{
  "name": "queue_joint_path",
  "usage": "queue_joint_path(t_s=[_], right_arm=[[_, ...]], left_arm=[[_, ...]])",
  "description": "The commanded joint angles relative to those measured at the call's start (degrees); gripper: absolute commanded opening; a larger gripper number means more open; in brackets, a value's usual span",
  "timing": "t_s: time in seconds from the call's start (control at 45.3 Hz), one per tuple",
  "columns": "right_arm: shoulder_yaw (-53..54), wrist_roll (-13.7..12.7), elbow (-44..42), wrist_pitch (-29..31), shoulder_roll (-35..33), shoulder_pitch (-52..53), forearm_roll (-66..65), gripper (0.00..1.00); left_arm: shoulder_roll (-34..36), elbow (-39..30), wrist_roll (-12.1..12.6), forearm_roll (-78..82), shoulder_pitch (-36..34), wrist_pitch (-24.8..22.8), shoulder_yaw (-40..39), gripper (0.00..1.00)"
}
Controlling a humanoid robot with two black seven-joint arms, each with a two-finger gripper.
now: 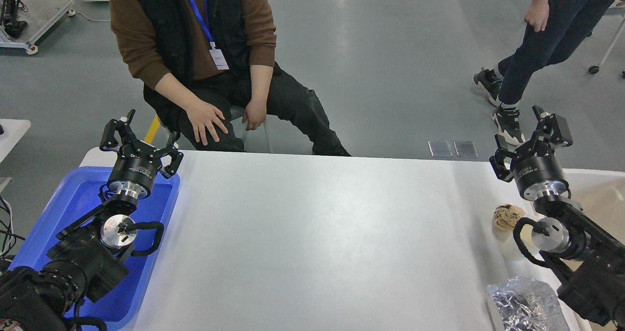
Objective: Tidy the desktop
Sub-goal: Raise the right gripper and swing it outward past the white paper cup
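smooth white desktop [312, 233]; crinkled foil lump [525, 304], crumpled brown paper ball [507, 216].

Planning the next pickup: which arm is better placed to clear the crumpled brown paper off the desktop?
Right. The crumpled brown paper lies on the desktop beside the right gripper, whose fingers are open; the left gripper hangs over the blue tray.

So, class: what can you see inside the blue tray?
The blue tray shows only bare blue floor where visible. The left arm covers much of its inside, so anything beneath it cannot be seen. The left gripper hangs open over the far rim, holding nothing.
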Motion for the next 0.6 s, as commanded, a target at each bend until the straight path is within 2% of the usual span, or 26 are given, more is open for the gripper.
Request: queue_joint_path(t_s=[0.0,0.574], right_arm=[[0.0,0.0,0.1,0.0,0.0,0.0,0.0,1.00],[1.0,0.0,0.5,-0.3,-1.5,0.0,0.1,1.00]], left_arm=[[0.0,0.0,0.0,0.0,0.0,0.0,0.0,1.00],[0.0,0.0,0.0,0.0,-0.1,0.1,0.0,1.00]])
